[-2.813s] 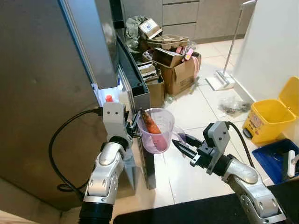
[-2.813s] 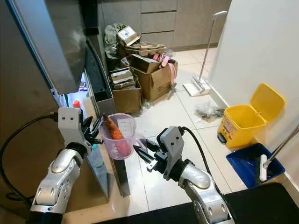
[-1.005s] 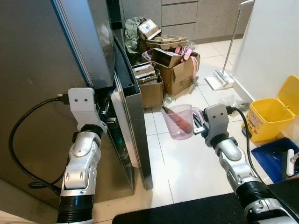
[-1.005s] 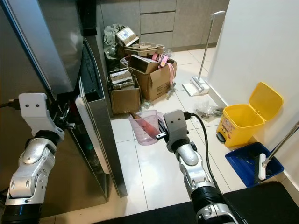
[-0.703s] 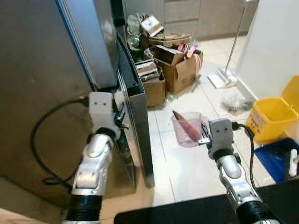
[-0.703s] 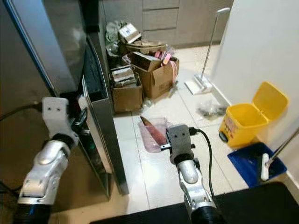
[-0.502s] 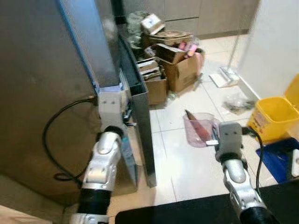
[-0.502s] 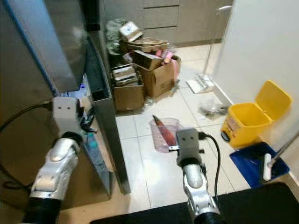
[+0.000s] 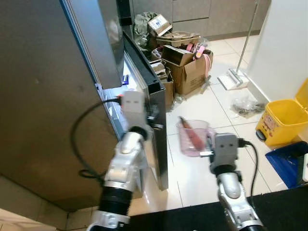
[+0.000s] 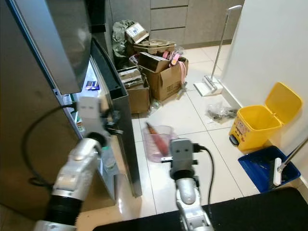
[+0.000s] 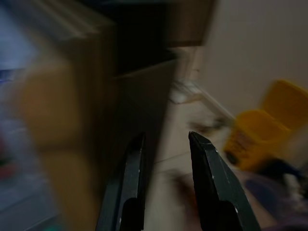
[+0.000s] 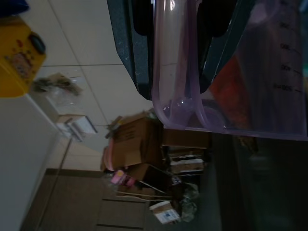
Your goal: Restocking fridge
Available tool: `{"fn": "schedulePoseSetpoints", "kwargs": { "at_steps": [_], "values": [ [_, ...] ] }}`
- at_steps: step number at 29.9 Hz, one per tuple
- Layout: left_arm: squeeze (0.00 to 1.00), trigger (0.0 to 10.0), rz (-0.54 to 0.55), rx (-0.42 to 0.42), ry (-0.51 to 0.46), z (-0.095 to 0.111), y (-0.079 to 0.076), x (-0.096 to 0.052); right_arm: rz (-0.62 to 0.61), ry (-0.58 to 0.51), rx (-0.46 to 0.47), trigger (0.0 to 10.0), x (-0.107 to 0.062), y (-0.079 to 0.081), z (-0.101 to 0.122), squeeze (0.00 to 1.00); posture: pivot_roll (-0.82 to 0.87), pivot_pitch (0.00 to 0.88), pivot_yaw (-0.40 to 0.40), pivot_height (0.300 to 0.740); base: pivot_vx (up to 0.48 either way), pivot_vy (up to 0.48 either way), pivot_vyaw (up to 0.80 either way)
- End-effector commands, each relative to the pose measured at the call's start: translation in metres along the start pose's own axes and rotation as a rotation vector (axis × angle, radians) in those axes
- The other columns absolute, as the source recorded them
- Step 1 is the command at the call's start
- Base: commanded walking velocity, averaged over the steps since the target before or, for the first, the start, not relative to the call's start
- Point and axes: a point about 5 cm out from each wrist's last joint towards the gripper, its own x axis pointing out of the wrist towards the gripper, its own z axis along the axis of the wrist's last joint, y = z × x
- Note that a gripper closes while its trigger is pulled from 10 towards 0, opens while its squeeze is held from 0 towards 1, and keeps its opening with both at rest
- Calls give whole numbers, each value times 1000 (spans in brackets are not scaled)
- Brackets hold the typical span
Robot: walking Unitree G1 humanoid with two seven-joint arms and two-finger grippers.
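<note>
A clear pink measuring cup (image 9: 194,138) with a carrot (image 9: 188,134) in it hangs over the tiled floor, right of the fridge. My right gripper (image 12: 175,57) is shut on the cup's handle (image 12: 168,72); the carrot (image 12: 226,82) shows orange through the wall. The steel lower fridge door (image 9: 158,130) stands ajar, and the lit interior (image 9: 129,84) shows behind it. At that door's free edge is my left gripper (image 10: 113,124). In the blurred left wrist view the left gripper (image 11: 166,139) is open, with nothing between its fingers and the door edge beside them.
Open cardboard boxes (image 9: 188,72) with clutter are piled behind the fridge door. A mop (image 9: 238,77) leans on the right wall, with a yellow bin (image 9: 284,120) and a blue dustpan (image 9: 284,163) beside it. A black mat (image 9: 192,219) lies at my feet.
The cup has passed from my left gripper to my right. My left gripper has moved to the fridge door's edge, and the door stands wider with the lit interior showing. The camera has shifted.
</note>
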Motion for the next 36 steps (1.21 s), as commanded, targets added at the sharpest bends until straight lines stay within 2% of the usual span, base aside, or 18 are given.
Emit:
{"fn": "schedulePoseSetpoints", "kwargs": {
  "at_steps": [1,4,5,8,11,12,14,15,19,21,25,26,28,32,34,35,36],
  "values": [
    [0,10000,-42,-27,2,-1,-14,6,-14,5,-5,10000,-3,-2,0,0,-70,159,50,740,0,0,0],
    [0,10000,-241,-153,33,2,-54,16,-23,-1,1,10000,-2,-3,3,0,-75,160,52,740,0,0,0],
    [0,10000,-291,-181,39,3,-62,18,-24,-1,2,10000,-2,-3,3,0,-75,160,52,740,0,0,0],
    [0,10000,-315,-156,5,12,-65,20,-21,-2,4,10000,-3,-2,4,0,-81,160,54,740,0,0,0],
    [0,10000,-322,-106,-30,24,-47,15,-11,-3,12,10000,-5,0,5,0,-78,164,58,740,0,0,0],
    [0,10000,-322,-106,-30,24,-47,15,-11,-3,12,10000,-5,0,5,0,-78,164,58,740,0,0,0],
    [0,10000,-343,-80,-37,28,-33,6,-3,-6,19,10000,-6,3,6,0,-75,165,57,740,0,0,0],
    [0,10000,-343,-80,-37,28,-33,6,-3,-6,19,10000,-6,3,6,0,-75,165,57,740,0,0,0],
    [0,10000,-360,-1,-19,35,7,-25,77,-19,40,10000,-15,17,11,0,-59,166,54,740,0,0,0],
    [0,10000,-357,9,-19,37,13,-29,93,-22,40,10000,-18,20,12,0,-59,166,54,740,0,0,0],
    [0,10000,-288,27,-37,50,41,-48,145,-41,45,10000,-31,28,17,0,-41,163,40,740,0,0,0],
    [0,10000,-288,27,-37,50,41,-48,145,-41,45,10000,-31,28,17,0,-41,163,40,740,0,0,0],
    [0,10000,-239,52,-49,56,54,-54,209,-51,49,10000,-36,36,19,0,-38,160,37,740,0,0,0],
    [0,10000,-132,78,-67,63,73,-59,306,-71,44,10000,-30,43,21,0,-37,159,38,740,0,0,0],
    [0,10000,-87,86,-67,64,80,-62,371,-74,35,10000,-19,40,22,0,-35,159,38,740,0,0,0],
    [0,10000,-87,86,-67,64,80,-62,371,-74,35,10000,-19,40,22,0,-35,159,38,740,0,0,0],
    [0,10000,-63,84,-70,68,85,-64,420,-94,17,10000,-10,35,27,0,-33,163,40,740,0,0,0]
  ]
}}
